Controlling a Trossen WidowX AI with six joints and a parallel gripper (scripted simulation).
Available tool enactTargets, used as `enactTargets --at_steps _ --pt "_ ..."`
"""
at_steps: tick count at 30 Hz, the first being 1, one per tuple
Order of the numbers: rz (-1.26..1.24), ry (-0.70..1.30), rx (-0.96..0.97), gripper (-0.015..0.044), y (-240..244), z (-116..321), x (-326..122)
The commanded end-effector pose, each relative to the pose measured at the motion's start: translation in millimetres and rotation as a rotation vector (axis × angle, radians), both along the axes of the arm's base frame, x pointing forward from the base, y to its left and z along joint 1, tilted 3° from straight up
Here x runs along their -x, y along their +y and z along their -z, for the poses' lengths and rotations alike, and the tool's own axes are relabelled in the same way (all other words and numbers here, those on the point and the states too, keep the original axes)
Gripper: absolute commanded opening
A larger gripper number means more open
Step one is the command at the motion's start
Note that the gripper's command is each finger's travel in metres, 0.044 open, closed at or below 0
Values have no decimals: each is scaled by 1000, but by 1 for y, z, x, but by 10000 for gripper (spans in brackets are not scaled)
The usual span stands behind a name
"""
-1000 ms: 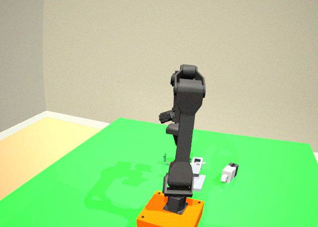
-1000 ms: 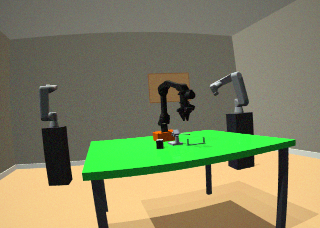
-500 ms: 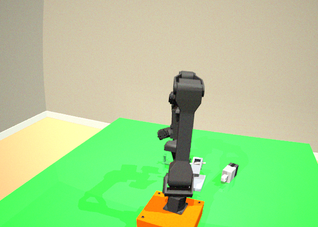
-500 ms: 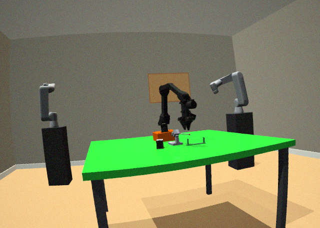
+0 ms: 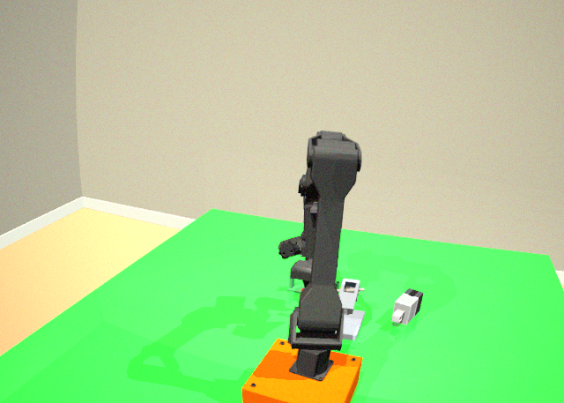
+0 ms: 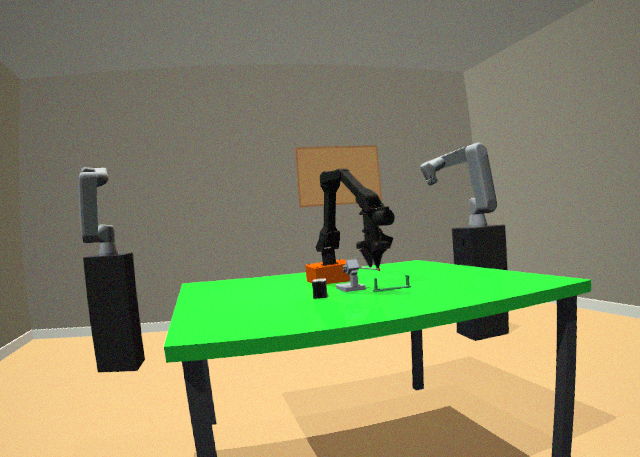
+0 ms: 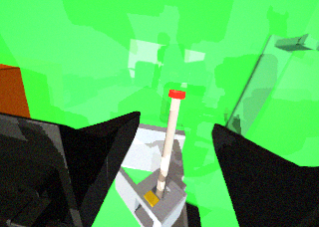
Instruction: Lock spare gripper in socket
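The lock pin (image 7: pixel 169 132) (image 6: pixel 368 268), pale with a red head, runs through the grey mount's socket (image 7: pixel 171 207) (image 5: pixel 350 293) (image 6: pixel 351 266); its tip shows beyond the socket in the top view. A small yellow patch shows beside the pin on the socket in the wrist view. My gripper (image 7: pixel 175 122) (image 6: pixel 375 269) is open, its fingers on either side of the pin's shaft in the wrist view, near the head end; touching cannot be told. The spare gripper (image 5: pixel 408 306) (image 6: pixel 319 288), white and black with a light spigot, lies on the table right of the mount in the top view.
A low rack with two upright posts (image 6: pixel 392 288) (image 7: pixel 254 88) stands on the green table (image 5: pixel 478 344) (image 6: pixel 232 318), on the pin-head side of the mount. The orange base block (image 5: pixel 300 376) (image 6: pixel 323 273) carries my arm. Two grey arms on black pedestals stand beyond the table.
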State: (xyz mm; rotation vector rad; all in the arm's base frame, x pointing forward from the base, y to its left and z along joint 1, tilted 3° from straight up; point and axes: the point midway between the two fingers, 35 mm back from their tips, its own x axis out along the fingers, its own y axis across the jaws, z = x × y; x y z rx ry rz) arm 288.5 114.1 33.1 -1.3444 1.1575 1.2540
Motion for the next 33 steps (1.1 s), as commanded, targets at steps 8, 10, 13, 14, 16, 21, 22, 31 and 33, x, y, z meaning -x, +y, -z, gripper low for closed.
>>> enactTargets --at_steps 8,10,13,14,16,21,22,31,33 --pt "-3 4 2 300 -1 18 1" --pt "-3 4 2 300 -1 21 1" --pt "-3 4 2 300 -1 26 2" --pt "-3 4 2 300 -1 28 2" --pt "-3 4 2 300 -1 30 2" --pt "-3 4 2 247 -1 30 2" --pt "-3 4 2 221 -1 30 2" --pt "-3 4 2 5 -1 30 2" --pt "-3 4 2 0 -1 30 2"
